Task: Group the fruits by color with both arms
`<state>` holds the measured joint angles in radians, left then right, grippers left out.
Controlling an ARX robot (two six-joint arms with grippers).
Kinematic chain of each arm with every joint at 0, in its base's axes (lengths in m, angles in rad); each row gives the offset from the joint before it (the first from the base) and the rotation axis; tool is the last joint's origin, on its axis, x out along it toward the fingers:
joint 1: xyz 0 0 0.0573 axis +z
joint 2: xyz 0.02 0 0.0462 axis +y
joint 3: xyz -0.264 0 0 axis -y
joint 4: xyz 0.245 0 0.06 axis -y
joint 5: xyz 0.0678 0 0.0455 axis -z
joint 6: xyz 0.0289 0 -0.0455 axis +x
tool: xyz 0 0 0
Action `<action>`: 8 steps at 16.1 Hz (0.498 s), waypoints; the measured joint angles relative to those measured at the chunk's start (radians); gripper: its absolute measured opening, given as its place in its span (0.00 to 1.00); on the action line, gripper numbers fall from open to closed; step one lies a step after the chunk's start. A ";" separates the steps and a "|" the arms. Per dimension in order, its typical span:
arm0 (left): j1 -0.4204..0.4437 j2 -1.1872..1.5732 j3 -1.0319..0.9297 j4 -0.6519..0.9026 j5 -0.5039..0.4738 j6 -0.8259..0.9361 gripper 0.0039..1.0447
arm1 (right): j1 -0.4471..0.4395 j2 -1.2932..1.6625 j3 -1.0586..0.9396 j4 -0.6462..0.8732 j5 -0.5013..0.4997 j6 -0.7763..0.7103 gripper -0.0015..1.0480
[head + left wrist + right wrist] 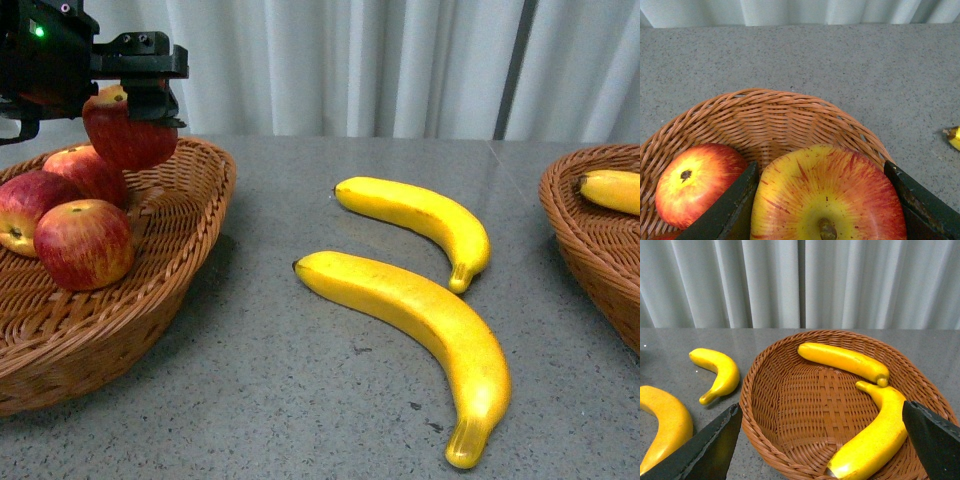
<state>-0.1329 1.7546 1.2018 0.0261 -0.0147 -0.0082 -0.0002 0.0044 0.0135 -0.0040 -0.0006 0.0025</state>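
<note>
- Across the lower half of the front view runs a grey speckled tabletop [280, 380], with a pale pleated curtain [350, 60] closing off the room behind it.
- At the left edge of that frame sits the left wicker basket [205, 190], and the right wicker basket [590, 240] is cut off by the right edge.
- At the upper left, my left claw [130, 100] is closed onto a red apple [128, 135] and holds it above the left basket's back rim.
- Three more apples [85, 243] lie inside that basket, below the gripped one.
- Two bananas lie on the bare table between the baskets: the near banana [420, 320] at lower centre and the far banana [425, 215] behind it, close together but apart.
- The left wrist view adds what the front one hides: both dark fingers [732, 205] press the apple's flanks, with its stem end facing the camera.
- The front view shows only one banana [610, 190] in the right basket, while the right wrist view shows a pair of bananas [842, 360] there, tips nearly touching.
- Only the right wrist view shows my right claw [822, 450]. Its jaws are spread wide above the basket and grip nothing.
</note>
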 joint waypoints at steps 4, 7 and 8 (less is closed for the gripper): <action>0.003 0.043 -0.002 -0.003 0.036 -0.008 0.63 | 0.000 0.000 0.000 0.000 0.000 0.000 0.94; 0.013 0.066 -0.001 -0.011 0.033 -0.013 0.79 | 0.000 0.000 0.000 0.000 0.000 0.000 0.94; 0.008 0.064 0.008 -0.015 0.034 -0.013 0.91 | 0.000 0.000 0.000 0.000 0.000 0.000 0.94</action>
<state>-0.1253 1.8183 1.2098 0.0109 0.0189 -0.0212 -0.0002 0.0044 0.0135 -0.0044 -0.0010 0.0025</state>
